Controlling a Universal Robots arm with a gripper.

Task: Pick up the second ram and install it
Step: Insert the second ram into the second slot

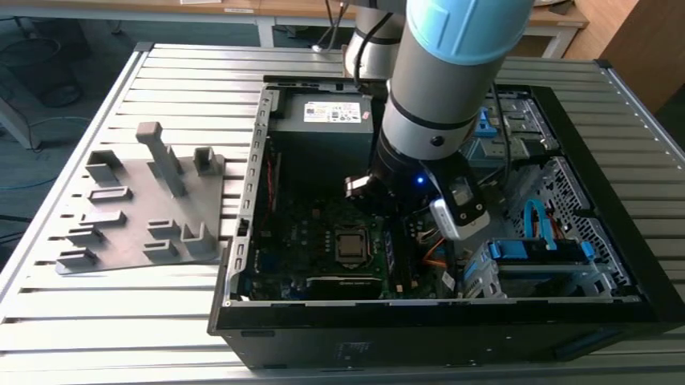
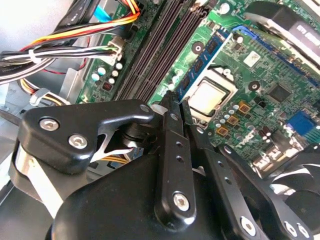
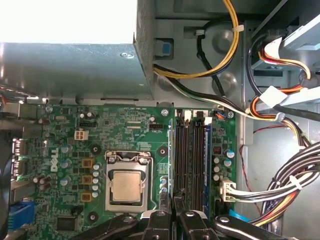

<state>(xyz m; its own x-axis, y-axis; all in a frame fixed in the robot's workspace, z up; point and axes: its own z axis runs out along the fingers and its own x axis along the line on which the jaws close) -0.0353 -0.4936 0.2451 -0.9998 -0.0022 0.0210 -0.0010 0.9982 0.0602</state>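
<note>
In the exterior view, the robot arm (image 1: 428, 120) reaches down into the open computer case (image 1: 257, 160). The grey plate (image 1: 128, 233) lies just beside the case, on the exterior view's left. In the second wrist view, the gripper (image 2: 178, 102) has its two fingers nearly closed, and they seem to pinch one end of the second ram (image 2: 205, 57). The stick stands on its edge over the green board, between the long dark slots (image 2: 150, 55) and the shiny square chip (image 2: 210, 97). In the first wrist view, the gripper (image 3: 172, 202) sits low and the second ram (image 3: 171, 160) looks like one thin line, just beside the dark slots (image 3: 182, 160). I cannot tell if it is touching the board. To do this well, I think the stick must stay straight up, line up with its slot from end to end, and go down gently. The bunch of wires (image 3: 280, 190) is near, so it should keep away from them.
</note>
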